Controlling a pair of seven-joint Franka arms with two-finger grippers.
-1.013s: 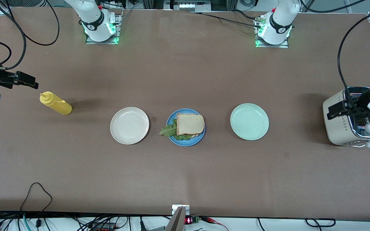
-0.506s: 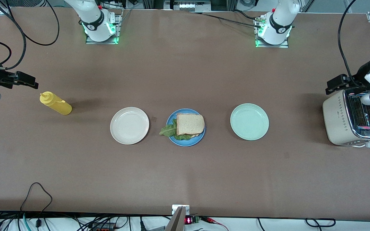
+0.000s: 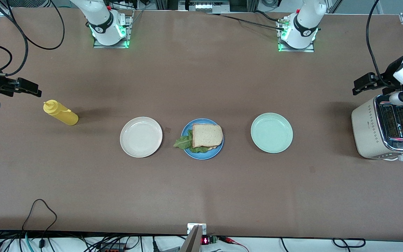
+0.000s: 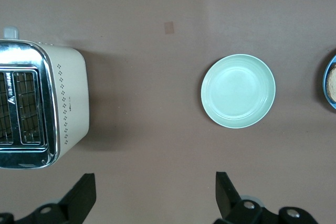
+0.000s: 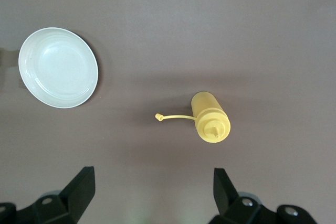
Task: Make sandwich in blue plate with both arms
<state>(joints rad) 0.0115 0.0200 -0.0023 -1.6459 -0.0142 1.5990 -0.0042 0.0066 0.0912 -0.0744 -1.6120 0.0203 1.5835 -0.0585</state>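
The sandwich (image 3: 207, 135), a bread slice on top and green lettuce (image 3: 184, 142) sticking out underneath, lies on the blue plate (image 3: 203, 155) in the middle of the table. A sliver of that blue plate (image 4: 325, 83) shows at the edge of the left wrist view. My left gripper (image 3: 360, 85) hangs open and empty over the table just beside the toaster (image 3: 383, 127); its fingers (image 4: 84, 195) frame bare tabletop. My right gripper (image 3: 33, 89) waits open and empty over the table beside the yellow squeeze bottle (image 3: 61, 113), its fingers (image 5: 81, 190) wide apart.
A beige plate (image 3: 141, 137) sits beside the blue plate toward the right arm's end, and a mint-green plate (image 3: 271, 132) toward the left arm's end. Both show bare in the wrist views: beige plate (image 5: 58, 67), mint-green plate (image 4: 238, 91). The toaster (image 4: 63, 103) slots hold nothing visible.
My left gripper has moved off the top of the toaster toward the arms' bases and now hangs beside it. The right arm, plates and sandwich have not moved.
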